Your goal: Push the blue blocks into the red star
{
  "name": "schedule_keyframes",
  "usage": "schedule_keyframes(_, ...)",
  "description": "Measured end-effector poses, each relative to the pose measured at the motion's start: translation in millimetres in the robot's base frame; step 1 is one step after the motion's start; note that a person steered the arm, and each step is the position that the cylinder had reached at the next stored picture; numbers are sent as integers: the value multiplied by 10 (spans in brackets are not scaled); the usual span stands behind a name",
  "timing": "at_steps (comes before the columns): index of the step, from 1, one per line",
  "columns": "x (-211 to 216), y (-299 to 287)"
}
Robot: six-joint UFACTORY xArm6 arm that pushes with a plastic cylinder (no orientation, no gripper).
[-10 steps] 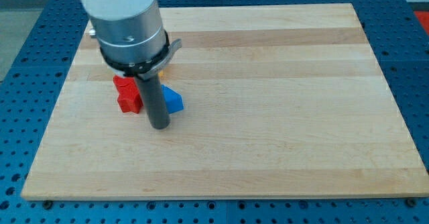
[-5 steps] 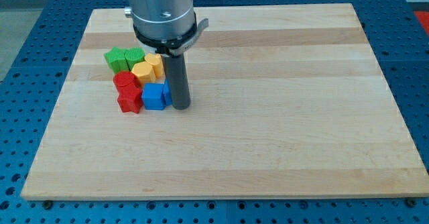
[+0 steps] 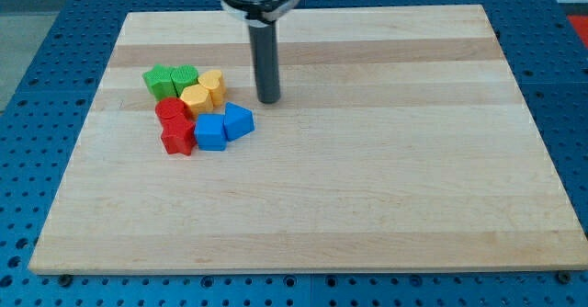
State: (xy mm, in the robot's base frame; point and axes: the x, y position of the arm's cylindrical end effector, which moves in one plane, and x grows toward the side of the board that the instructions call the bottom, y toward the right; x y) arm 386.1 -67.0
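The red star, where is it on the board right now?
The red star sits in the left half of the camera view, at the lower left of the block cluster, touching the blue cube on its right, below the other red block.

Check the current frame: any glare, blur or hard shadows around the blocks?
Camera view: lighting even, no glare on the wooden board. My tip and the blocks, such as the blue cube and red star, are sharp. Shadows are soft and short. The arm's upper part is cropped at the view's top.

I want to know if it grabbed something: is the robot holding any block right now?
No, nothing is held. My tip stands apart from the blocks, up and right of the blue blocks beside the red star.
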Motion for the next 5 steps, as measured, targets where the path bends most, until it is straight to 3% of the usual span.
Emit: schedule_keyframes(5, 347, -228)
